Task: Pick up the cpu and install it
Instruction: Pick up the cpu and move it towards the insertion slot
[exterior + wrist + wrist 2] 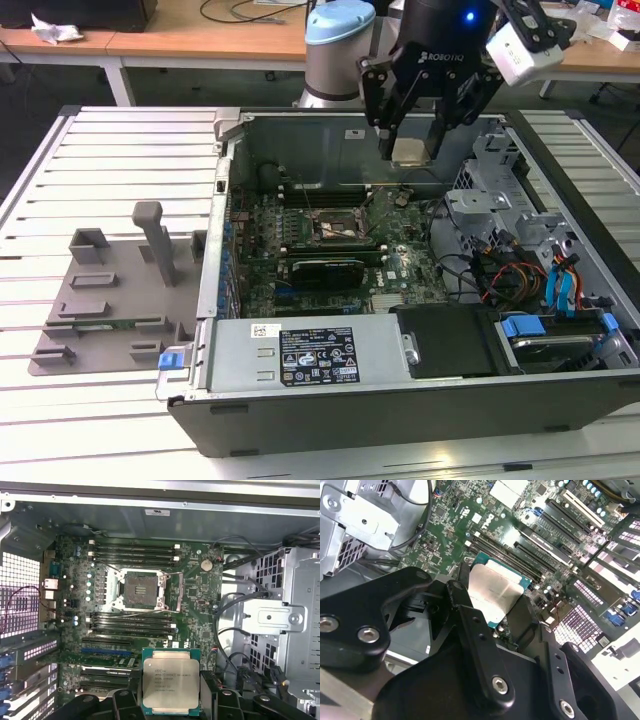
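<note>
We see the cpu (170, 681) pinched by its edges in the gripper (412, 148), which is clamped tight on it, lid up and level so it can go in flat; it hangs clear above the motherboard (195, 595), and in the exterior view the empty socket (335, 228) lies at roughly seven o'clock from it

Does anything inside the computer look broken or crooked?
Nothing stands out. The gripper holds the cpu above the motherboard, and the socket sits open and empty, with no damage showing.
</note>
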